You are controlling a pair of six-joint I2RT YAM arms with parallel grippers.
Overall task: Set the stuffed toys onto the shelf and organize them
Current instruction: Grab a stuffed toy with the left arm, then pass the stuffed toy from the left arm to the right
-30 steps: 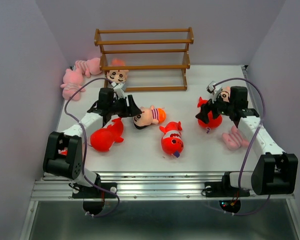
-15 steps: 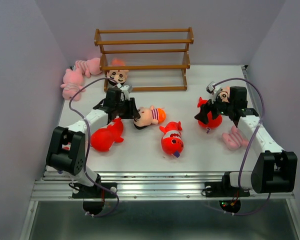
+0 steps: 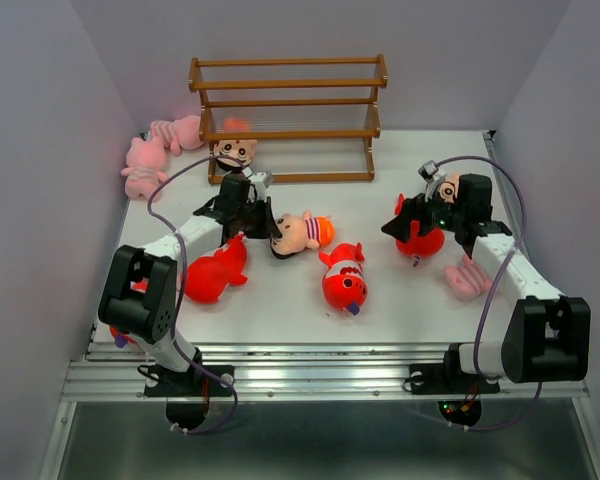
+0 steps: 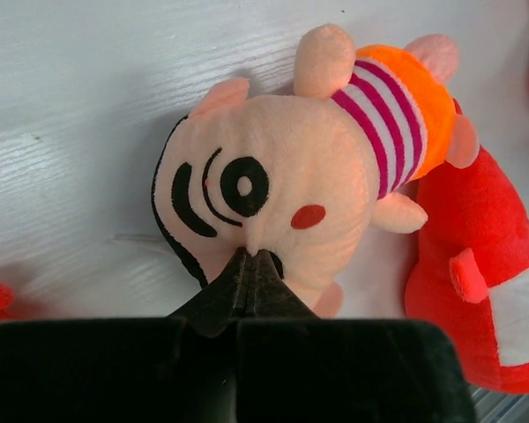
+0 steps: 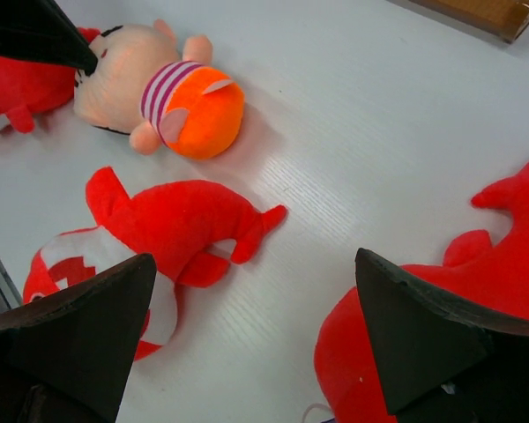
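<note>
Now left gripper (image 4: 251,257) tips meet at boy doll (image 4: 282,167); right gripper (image 5: 256,257) gapes wide above red fish (image 5: 511,264).

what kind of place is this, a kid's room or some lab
Most likely a robot test booth, not a home: plain walls box in a white table, two robot arms are bolted to a metal rail at its near edge, and the toys and wooden shelf look like props.

Bare worktop (image 3: 320,195) lies open between shelf (image 3: 290,83) and central boy doll (image 3: 298,232), toward twelve o'clock; a fish (image 3: 344,280) blocks the doll's five o'clock; another fish (image 3: 212,278) its eight.
</note>
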